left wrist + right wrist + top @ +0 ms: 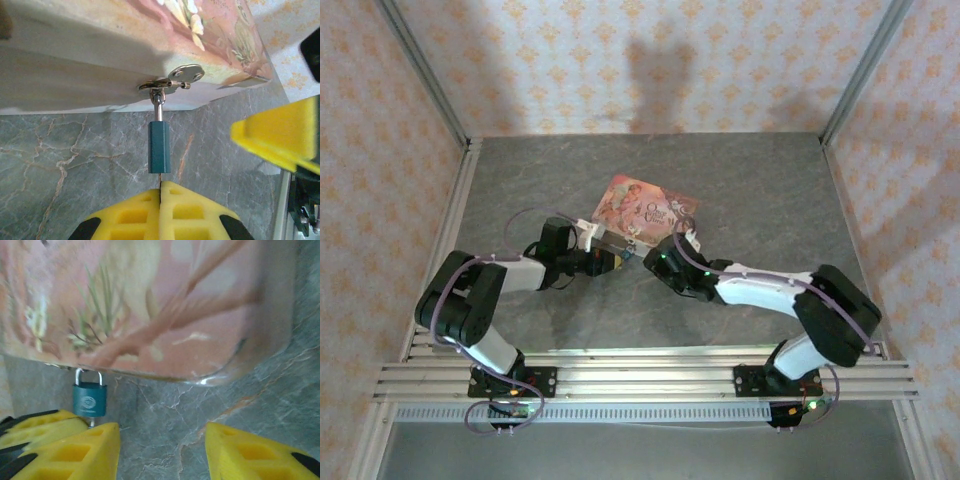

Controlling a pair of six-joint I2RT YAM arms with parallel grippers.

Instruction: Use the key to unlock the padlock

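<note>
Most of the thin dark metal key [160,178] hides within the left gripper [160,187]'s pinch; the right gripper [162,440] gapes.

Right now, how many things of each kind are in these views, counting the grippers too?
Padlock: 1
Key: 1
Floral box: 1
Grippers: 2, left gripper and right gripper
Total: 5

Pale floral-papered walls [670,60] enclose a grey marbled tabletop [760,180].
</note>
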